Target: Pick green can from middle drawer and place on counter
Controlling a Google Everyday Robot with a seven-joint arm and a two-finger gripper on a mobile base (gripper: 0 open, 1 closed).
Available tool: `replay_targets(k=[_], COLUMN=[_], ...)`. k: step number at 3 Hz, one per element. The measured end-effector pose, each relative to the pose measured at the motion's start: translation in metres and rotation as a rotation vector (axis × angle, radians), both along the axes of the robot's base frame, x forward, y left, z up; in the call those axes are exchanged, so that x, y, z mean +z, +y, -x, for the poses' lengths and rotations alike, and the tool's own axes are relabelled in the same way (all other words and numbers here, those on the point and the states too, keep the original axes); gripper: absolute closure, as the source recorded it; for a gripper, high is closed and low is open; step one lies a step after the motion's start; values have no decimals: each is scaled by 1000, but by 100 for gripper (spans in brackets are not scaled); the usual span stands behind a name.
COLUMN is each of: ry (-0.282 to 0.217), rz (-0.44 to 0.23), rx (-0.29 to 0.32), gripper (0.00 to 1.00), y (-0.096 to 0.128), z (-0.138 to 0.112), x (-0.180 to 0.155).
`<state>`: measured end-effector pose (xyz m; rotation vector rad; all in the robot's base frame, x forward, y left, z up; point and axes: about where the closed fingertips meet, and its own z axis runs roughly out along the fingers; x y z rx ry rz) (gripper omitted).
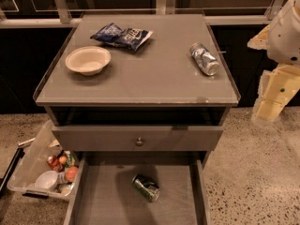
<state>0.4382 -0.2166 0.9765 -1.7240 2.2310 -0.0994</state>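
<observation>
The green can [146, 187] lies on its side on the grey floor of the open middle drawer [105, 200], near the drawer's middle. The counter [140, 74] is the glossy grey top of the cabinet, above the drawer. My gripper [274, 97] hangs at the far right of the view, beside the cabinet's right side and well above counter height. It is well away from the can and holds nothing that I can see.
On the counter are a white bowl [87, 59] at the left, a blue chip bag [122, 35] at the back and a crinkled silver-blue can [205, 59] at the right. The top drawer front [138, 138] is closed. A clear bin of items [42, 170] stands on the floor at the left.
</observation>
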Motion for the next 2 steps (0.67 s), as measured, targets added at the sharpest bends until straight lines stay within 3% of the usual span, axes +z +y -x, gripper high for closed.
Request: replay_targets(k=[2], ry=[8], rz=[-3], rx=[0], gripper=[0], y=[2], z=[1], x=[-3])
